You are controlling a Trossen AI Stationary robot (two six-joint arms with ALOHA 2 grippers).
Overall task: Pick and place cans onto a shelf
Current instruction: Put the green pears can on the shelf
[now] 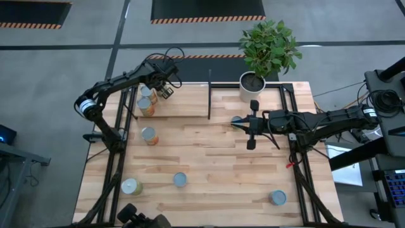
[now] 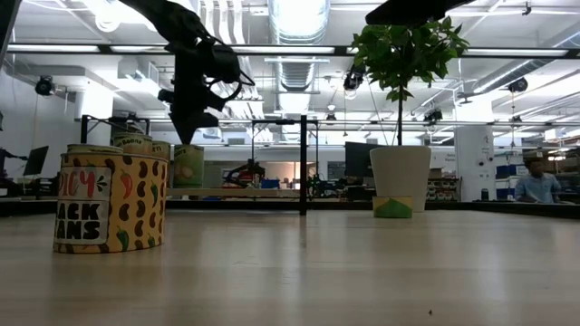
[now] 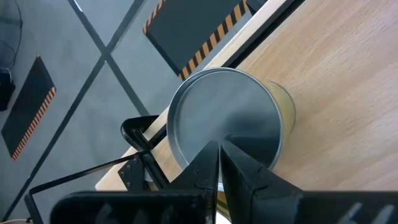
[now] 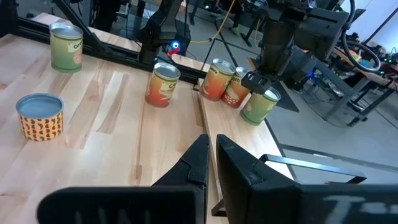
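Note:
My left gripper (image 1: 166,92) is shut at the far left corner of the shelf (image 1: 186,104). Its fingertips (image 3: 217,152) stand over the silvery top of a green-labelled can (image 3: 227,115), which stands upright on the shelf corner (image 4: 258,104). Two orange-labelled cans (image 4: 225,81) stand right beside it on the shelf. My right gripper (image 4: 211,155) is shut on nothing and held level, high over the table's middle right (image 1: 243,123), pointing toward the left edge. Another can (image 1: 236,119) shows partly under it. My left gripper comes at the green-labelled can from above, slanting down, with its shut fingertips (image 2: 193,136) at the can's top (image 3: 249,134). Whether they touch the top, I cannot tell. The can stands upright on the shelf.
Loose cans stand on the table: one left of middle (image 1: 149,135), three along the near edge (image 1: 131,186) (image 1: 180,179) (image 1: 277,197). A white plant pot (image 1: 252,85) stands at the table's back edge, right of the shelf. A black bar (image 1: 209,95) stands at the shelf's right end. The table's middle is bare wood.

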